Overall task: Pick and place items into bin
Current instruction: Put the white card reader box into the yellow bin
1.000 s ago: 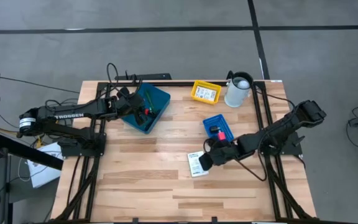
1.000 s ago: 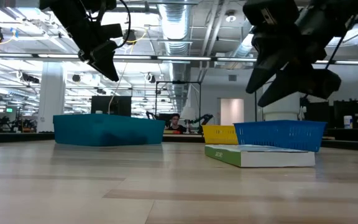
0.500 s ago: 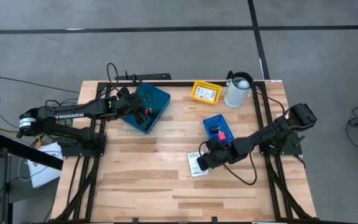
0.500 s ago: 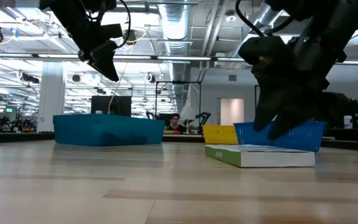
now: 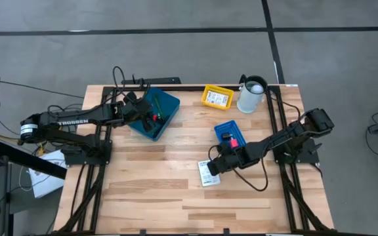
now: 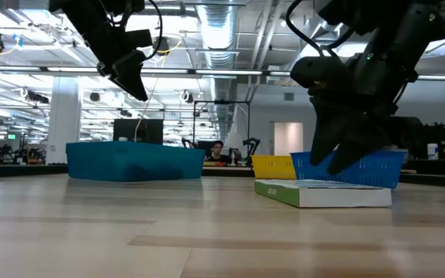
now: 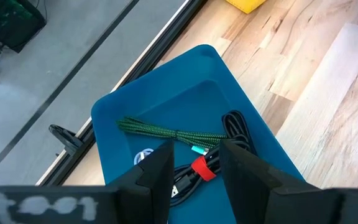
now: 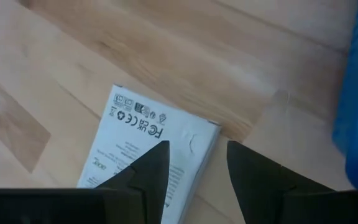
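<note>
Pickup is the step in hand, by my reading: my right gripper (image 5: 214, 165) hangs just above the white printed box (image 5: 207, 173) that lies flat on the wooden table (image 5: 143, 190), near the small blue basket (image 5: 231, 136). Its fingers (image 8: 151, 168) are spread apart, with nothing between them — the right wrist view shows the box's labelled face straight ahead in the gap.

My left gripper (image 5: 138, 109) waits over the teal bin (image 5: 155, 115), jaws parted and empty; inside lie a green braided cord (image 7: 166, 132) and a black cable (image 7: 232, 127) with a red tie.

Next I'd need to lower the right fingers astride the box's edges, close firmly, then lift — the box sits low, so a shallow grip could slip.
</note>
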Motion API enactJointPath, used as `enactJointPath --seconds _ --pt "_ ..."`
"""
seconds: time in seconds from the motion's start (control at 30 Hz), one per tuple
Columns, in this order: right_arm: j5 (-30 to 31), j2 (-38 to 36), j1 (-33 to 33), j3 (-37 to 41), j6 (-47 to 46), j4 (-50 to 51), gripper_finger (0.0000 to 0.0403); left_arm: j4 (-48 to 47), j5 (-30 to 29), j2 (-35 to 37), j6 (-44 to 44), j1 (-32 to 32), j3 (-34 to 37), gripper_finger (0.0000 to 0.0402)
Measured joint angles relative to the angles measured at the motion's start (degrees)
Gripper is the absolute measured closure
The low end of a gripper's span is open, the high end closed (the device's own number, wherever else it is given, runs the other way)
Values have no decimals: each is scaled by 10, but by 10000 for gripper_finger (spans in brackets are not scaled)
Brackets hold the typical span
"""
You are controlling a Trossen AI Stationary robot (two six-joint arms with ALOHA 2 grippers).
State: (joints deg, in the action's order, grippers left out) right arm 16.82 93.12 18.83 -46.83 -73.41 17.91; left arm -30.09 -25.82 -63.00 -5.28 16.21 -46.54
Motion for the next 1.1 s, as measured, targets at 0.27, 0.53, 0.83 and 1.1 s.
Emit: enactJointPath --seconds 0.27,0.53,0.83,1.1 --pt "-3 12 -3 0 3 16 248 0 0 0 0 0 0 282" --pt "-31 68 -10 -3 6 -26 248 -2 0 0 0 0 0 282" --pt "-41 82 -17 -4 14 -40 258 0 0 0 0 0 0 282" --pt "-72 85 -26 -4 13 -42 329 0 0 0 0 0 0 282"
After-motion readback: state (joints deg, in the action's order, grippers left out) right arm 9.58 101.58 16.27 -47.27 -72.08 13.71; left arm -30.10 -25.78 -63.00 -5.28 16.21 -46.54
